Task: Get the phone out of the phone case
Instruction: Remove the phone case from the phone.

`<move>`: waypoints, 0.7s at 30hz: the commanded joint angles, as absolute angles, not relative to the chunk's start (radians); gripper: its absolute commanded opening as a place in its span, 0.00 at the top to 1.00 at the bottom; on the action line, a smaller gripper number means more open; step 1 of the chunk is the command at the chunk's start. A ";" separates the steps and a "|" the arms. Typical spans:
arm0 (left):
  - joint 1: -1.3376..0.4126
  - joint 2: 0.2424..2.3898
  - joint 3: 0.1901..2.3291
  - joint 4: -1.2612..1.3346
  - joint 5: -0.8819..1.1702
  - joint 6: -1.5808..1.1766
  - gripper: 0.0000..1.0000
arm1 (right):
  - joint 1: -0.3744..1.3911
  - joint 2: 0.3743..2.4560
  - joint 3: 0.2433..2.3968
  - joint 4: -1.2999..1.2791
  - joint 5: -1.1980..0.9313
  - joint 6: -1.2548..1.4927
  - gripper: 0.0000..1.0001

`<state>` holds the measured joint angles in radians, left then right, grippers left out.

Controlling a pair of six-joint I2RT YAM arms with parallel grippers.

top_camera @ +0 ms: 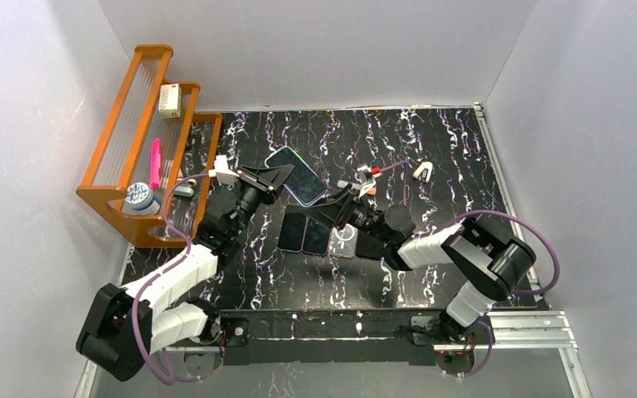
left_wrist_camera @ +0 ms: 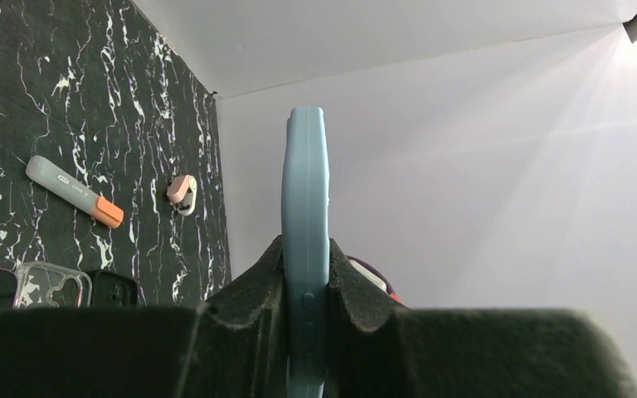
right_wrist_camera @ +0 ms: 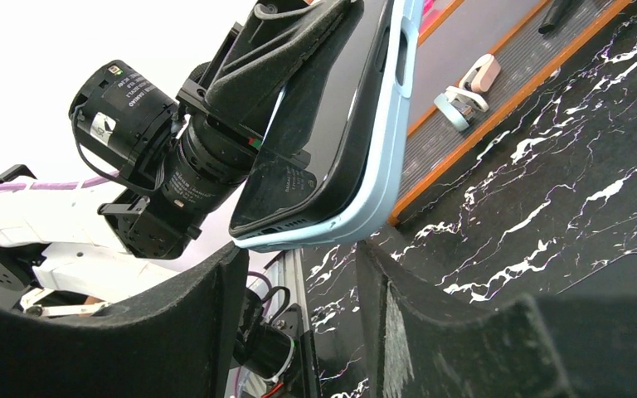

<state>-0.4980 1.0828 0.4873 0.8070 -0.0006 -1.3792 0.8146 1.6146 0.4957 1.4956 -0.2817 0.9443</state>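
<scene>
**Cased phone aloft, peel already begun**

Held off the marbled surface [top_camera: 431, 149] by the left tool [left_wrist_camera: 305, 278], pressed together across the front and back of the light-blue phone case [left_wrist_camera: 305, 191]. With the phone's lower end raised partly out, dark screen toward the right tool [right_wrist_camera: 299, 269]. Spread partway there, one finger either side of the case's lower end, just beneath it and touching nothing. Reads as a pause partway through the peel. Next, most likely: close in on a lower corner, catch the case lip rather than the glass, then pry it back while keeping the far end pinned firmly.
</scene>
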 commanded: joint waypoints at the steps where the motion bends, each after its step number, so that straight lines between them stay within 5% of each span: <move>1: -0.502 1.049 0.499 0.882 0.000 -1.379 1.00 | 0.818 1.591 0.514 1.821 -0.265 0.934 0.43; 21: -0.503 1.037 0.479 0.882 0.029 -1.394 1.00 | 0.817 1.565 0.498 1.821 -0.239 0.915 0.46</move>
<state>-0.4995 1.0805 0.4763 0.8143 0.0074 -1.3842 0.8146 1.5845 0.4946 1.4948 -0.2573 0.9386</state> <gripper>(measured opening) 0.141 0.552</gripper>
